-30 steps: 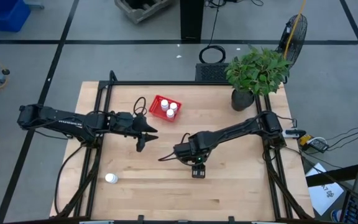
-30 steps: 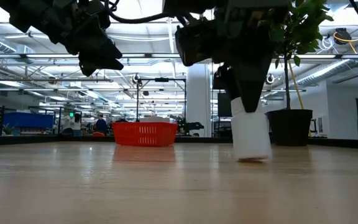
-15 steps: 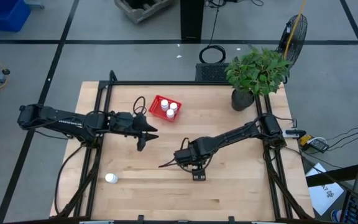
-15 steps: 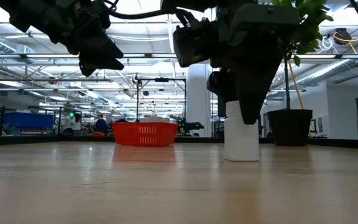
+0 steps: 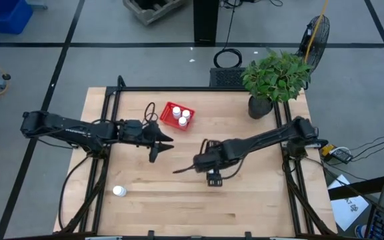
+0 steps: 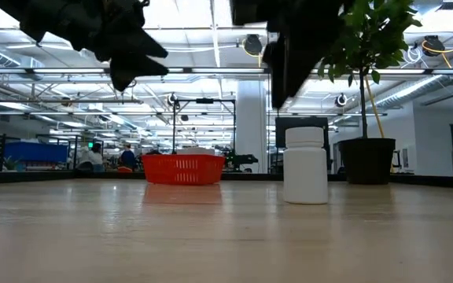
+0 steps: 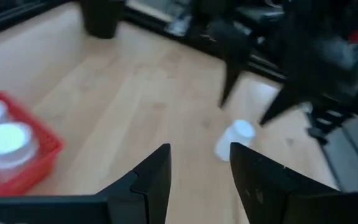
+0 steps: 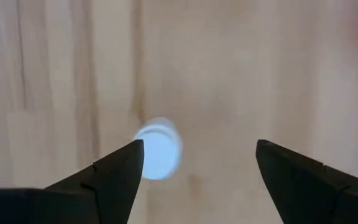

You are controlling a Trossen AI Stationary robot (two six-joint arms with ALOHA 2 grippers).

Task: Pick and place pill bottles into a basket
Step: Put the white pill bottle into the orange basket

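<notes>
Pill bottles (image 5: 181, 117), three of them, sit in the red basket (image 5: 170, 111) from above; another (image 5: 119, 191) lies near the table's front-left. Low down, one bottle (image 6: 305, 166) stands upright, free. The left gripper (image 7: 197, 168) is narrowly parted, empty, facing it. The right gripper (image 8: 199, 163) hangs directly above that bottle (image 8: 158, 148), spread wide, rising away after setting it down.

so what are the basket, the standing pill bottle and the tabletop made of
The basket looks like moulded plastic: bright red, with fine slotted sides. The standing pill bottle looks like opaque white plastic, smooth and matte, with a ridged cap. The tabletop appears to be light wood with visible plank grain, possibly laminate.
</notes>
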